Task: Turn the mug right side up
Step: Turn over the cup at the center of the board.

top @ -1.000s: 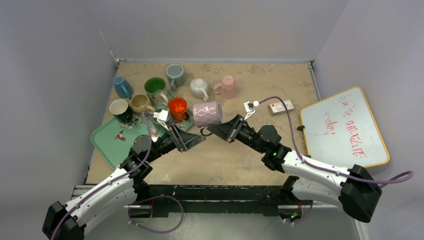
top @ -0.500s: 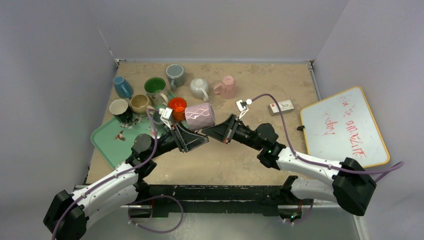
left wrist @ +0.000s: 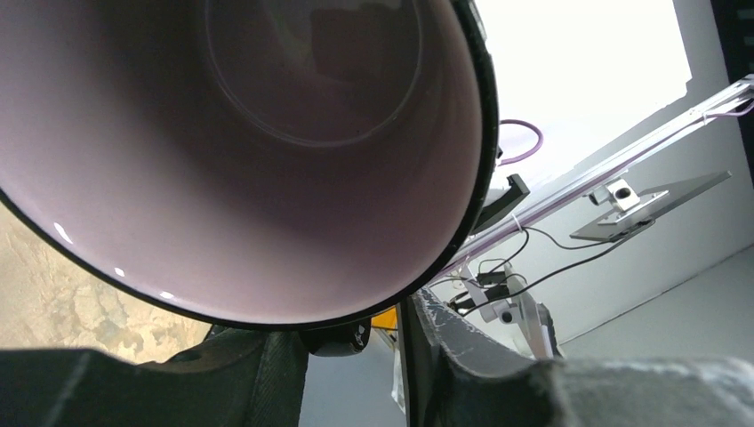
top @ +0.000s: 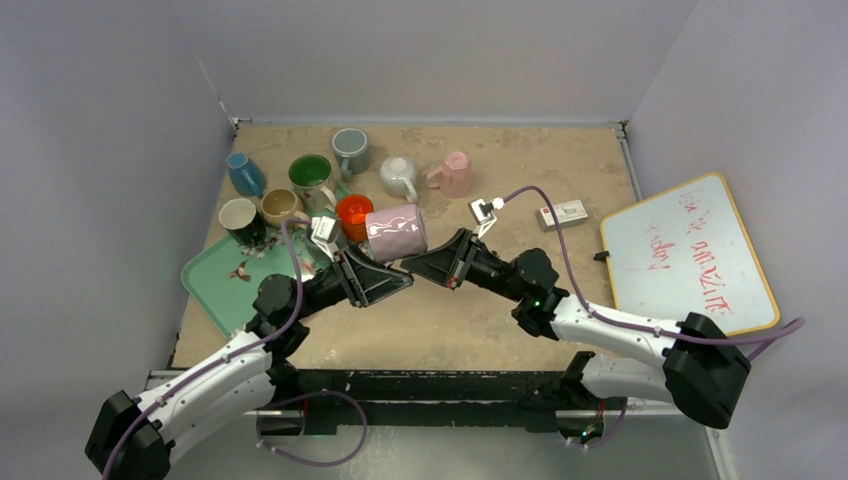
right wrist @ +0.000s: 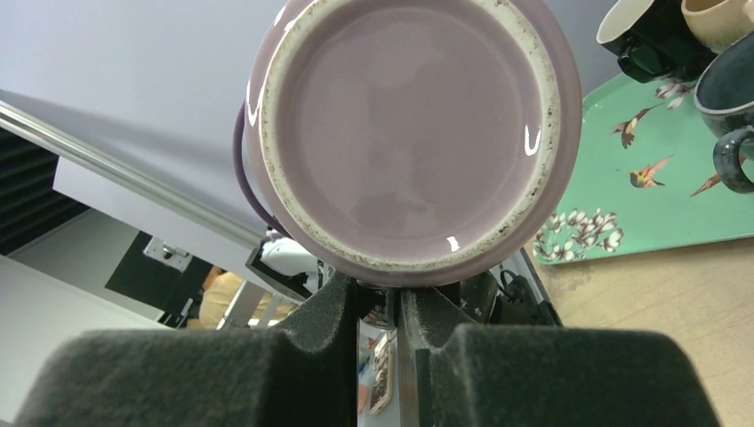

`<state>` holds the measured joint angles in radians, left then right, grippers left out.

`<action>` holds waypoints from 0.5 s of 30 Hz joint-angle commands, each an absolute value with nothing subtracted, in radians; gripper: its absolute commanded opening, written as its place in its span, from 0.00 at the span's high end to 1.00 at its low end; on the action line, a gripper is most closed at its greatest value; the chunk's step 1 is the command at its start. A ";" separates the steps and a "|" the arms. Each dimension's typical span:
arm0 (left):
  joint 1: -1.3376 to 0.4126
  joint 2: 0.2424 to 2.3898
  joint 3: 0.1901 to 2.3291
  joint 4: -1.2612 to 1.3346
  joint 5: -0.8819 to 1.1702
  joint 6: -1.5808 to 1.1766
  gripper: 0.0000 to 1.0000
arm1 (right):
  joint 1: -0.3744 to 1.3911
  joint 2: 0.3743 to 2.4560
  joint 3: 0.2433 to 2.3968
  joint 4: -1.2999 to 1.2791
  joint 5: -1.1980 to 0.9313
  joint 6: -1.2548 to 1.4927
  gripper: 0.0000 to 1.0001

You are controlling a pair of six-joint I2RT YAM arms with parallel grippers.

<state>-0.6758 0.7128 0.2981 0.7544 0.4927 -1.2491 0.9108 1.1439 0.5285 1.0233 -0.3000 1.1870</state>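
So the lilac ceramic mug with white wavy lines (top: 397, 231) is held up off the sandy brown table (top: 520, 170), tipped on its side. It's right between the two arm tips and just beside the glossy orange mug (top: 354, 212) at the edge of the green bird-print tray (top: 210, 290). Its base is pointed at the right wrist camera and its open mouth at the left one, so it's nowhere near upright. The right gripper (right wrist: 378, 302) is pinched down narrow, and the mug's lower edge is seated right on top of those dark foam fingers (right wrist: 329, 325), so the mug is taken to be clamped there, though the exact contact spot is hidden behind the base. A thin purple cable (right wrist: 242, 169) is seen curling past one side of the mug in that view. The left gripper (left wrist: 354, 351) is parked just under the rim with only a slim gap between its fingers, but whether anything is actually gripped by it can't be told. Other mugs are clustered on and around the tray, and a white dry-erase board with red scribbles (top: 690, 255) is lying off to the right, well apart.
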 commanded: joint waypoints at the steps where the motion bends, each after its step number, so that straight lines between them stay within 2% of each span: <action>1: -0.675 0.692 0.293 0.846 0.414 -1.279 0.67 | 0.940 1.121 0.557 1.099 -0.351 1.167 1.00; 7: -0.675 0.704 0.292 0.856 0.403 -1.274 0.78 | 0.954 1.137 0.542 1.103 -0.358 1.163 1.00; 10: -0.675 0.704 0.283 0.858 0.398 -1.272 0.97 | 0.953 1.140 0.531 1.109 -0.359 1.161 1.00; 11: -0.675 0.701 0.280 0.857 0.395 -1.271 1.00 | 0.954 1.139 0.528 1.107 -0.360 1.157 1.00; 15: -0.675 0.673 0.256 0.827 0.383 -1.272 1.00 | 0.954 1.130 0.508 1.096 -0.337 1.142 0.98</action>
<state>-0.6823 0.7017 0.2745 0.7769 0.4599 -1.3018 0.9279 1.1458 0.5224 1.0389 -0.2832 1.1515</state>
